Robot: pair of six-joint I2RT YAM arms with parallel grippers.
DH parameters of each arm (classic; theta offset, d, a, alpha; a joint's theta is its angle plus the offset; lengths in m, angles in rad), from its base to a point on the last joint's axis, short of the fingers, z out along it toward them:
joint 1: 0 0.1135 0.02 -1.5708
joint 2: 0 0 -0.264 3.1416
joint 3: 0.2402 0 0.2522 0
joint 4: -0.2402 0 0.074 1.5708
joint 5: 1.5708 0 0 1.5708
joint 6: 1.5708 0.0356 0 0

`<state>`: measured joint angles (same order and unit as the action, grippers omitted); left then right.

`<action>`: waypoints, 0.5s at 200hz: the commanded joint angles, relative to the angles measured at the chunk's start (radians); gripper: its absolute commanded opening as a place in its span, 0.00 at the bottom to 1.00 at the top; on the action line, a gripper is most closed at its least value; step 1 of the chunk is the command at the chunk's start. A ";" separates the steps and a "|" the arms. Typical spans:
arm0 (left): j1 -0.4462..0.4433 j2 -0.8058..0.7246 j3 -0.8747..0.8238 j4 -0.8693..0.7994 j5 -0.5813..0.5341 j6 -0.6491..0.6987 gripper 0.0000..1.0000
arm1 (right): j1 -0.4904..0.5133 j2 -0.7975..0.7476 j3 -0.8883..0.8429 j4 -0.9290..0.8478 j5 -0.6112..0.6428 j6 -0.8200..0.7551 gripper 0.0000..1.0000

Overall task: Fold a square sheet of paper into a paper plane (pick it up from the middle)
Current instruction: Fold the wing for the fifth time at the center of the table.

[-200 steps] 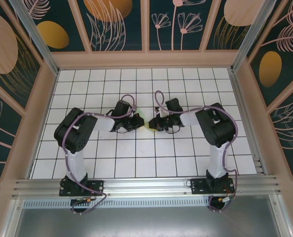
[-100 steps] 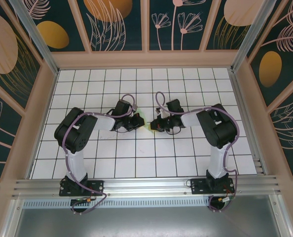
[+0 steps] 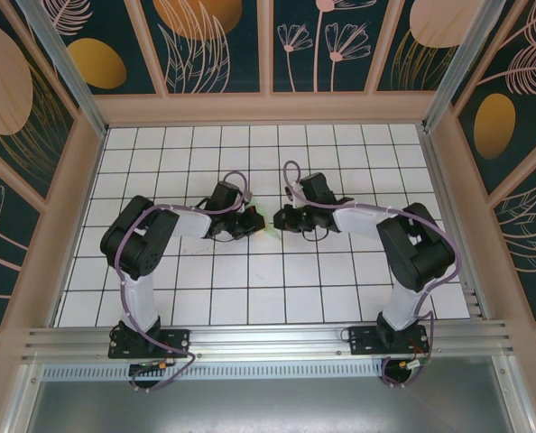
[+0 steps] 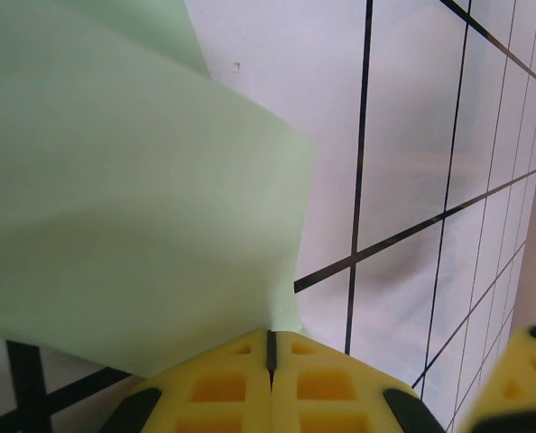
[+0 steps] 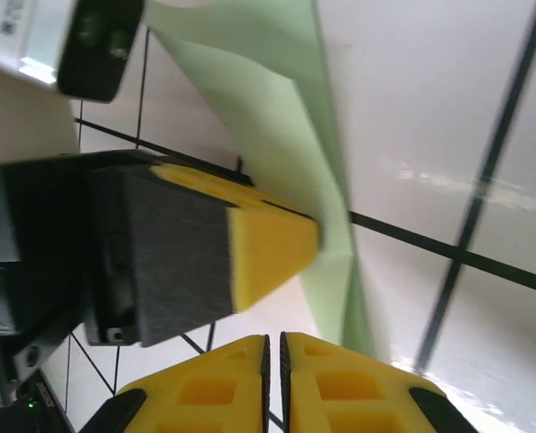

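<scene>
Paper (image 4: 115, 180) stays in left hand (image 4: 270, 338); right hand (image 5: 273, 343) moved up.

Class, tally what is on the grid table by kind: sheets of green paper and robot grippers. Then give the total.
Green paper: 1
Grippers: 2, the left gripper and the right gripper
Total: 3

Bright, even overhead light on the white surface (image 3: 250, 271), soft shadows under the arms. Wrist views blur near the square sheet of paper (image 4: 115, 180), with glare streaks on the surface beside it.
</scene>
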<state>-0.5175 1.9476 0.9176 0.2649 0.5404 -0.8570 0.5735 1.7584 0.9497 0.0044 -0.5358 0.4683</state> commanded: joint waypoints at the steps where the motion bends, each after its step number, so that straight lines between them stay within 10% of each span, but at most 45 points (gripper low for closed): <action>1: 0.010 0.077 -0.014 -0.098 -0.149 0.032 0.07 | 0.050 0.011 0.040 -0.072 0.050 -0.028 0.13; 100: 0.010 0.078 -0.007 -0.115 -0.169 0.027 0.08 | 0.040 0.153 0.089 -0.118 0.061 -0.022 0.03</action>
<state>-0.5175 1.9488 0.9226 0.2565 0.5381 -0.8566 0.6273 1.9007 1.0309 -0.0776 -0.5121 0.4503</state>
